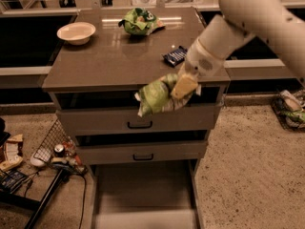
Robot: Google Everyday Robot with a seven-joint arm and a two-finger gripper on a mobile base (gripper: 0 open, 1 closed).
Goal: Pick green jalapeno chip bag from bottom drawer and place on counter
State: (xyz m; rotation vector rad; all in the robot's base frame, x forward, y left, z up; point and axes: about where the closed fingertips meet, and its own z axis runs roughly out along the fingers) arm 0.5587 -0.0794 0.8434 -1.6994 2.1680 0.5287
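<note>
While the bottom drawer point(143, 194) stands pulled out with its flat floor bare, the green jalapeno chip bag point(153, 97) is up in the air, clamped in the end effector point(178, 90). The bag hangs in front of the top drawer point(138, 118), level with the worktop's front edge and not touching the worktop point(109, 61). The end effector is closed on the bag's right end, and the crinkled pale green body sticks out to the left. The white arm point(248, 18) comes in from the upper right and crosses over the worktop's right front corner.

On the worktop:
- A pale bowl point(76, 32) sits at the back left.
- A brighter green bunched-up bag point(139, 22) sits at back centre.
- A small dark blue snack wrapper point(175, 55) lies right of centre, just beside the arm.

The top drawer is shut. The middle drawer point(143, 152) below it also has a black handle.

On the floor to the left is a wire basket point(50, 144) with a soda can point(59, 150) beside it. Another basket point(288, 109) with packets is at the far right.
</note>
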